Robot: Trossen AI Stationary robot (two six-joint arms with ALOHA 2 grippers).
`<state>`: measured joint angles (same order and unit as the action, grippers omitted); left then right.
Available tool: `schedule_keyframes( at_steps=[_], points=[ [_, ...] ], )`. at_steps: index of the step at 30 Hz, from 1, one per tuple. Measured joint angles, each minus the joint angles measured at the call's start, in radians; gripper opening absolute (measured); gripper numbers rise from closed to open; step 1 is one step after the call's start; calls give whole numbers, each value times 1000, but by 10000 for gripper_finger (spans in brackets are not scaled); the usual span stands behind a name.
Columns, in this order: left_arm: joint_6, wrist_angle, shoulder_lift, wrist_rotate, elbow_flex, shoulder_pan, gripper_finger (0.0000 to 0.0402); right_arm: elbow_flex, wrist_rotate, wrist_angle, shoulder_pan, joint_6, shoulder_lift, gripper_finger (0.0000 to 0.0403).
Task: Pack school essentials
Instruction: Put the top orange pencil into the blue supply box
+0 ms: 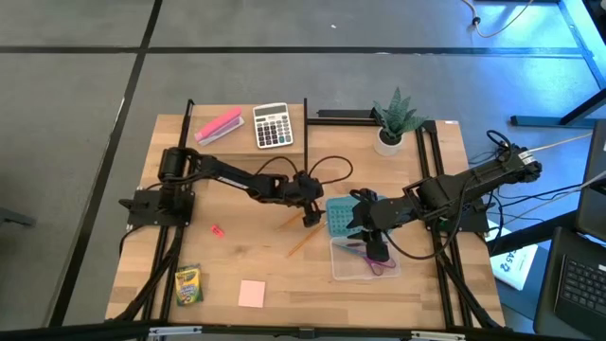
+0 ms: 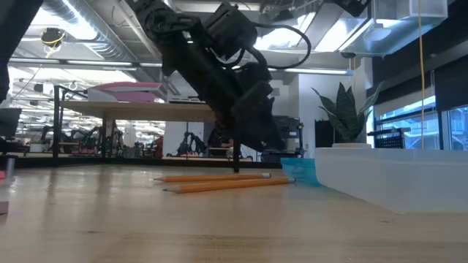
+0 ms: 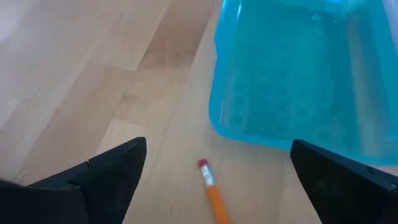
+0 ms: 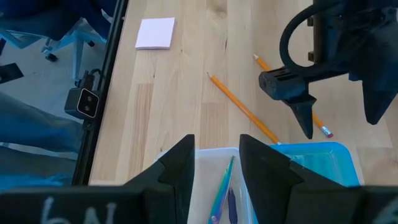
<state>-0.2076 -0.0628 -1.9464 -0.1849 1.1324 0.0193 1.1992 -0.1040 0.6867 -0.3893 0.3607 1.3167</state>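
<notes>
The left tool hangs with its fingers spread wide and empty, just above an orange pencil lying on the wooden desk beside the blue lid. The right tool sits over the clear plastic box, half closed; it does not grip the purple-handled scissors inside. A second orange pencil lies near the box. The yellow-green crayon box and square pink notepad lie well apart, near the desk's front edge.
</notes>
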Motion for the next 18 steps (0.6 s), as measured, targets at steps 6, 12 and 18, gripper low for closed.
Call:
schedule_keyframes(
  at_steps=[6,12,18],
  points=[
    [0,9,-1,-76,0,-6,394,0,0,-3,0,1,0,129],
    [-1,9,-1,-82,0,-8,394,0,0,-4,0,1,0,129],
    [-2,6,-7,-86,0,-6,394,0,0,-4,0,0,0,129]
  ],
)
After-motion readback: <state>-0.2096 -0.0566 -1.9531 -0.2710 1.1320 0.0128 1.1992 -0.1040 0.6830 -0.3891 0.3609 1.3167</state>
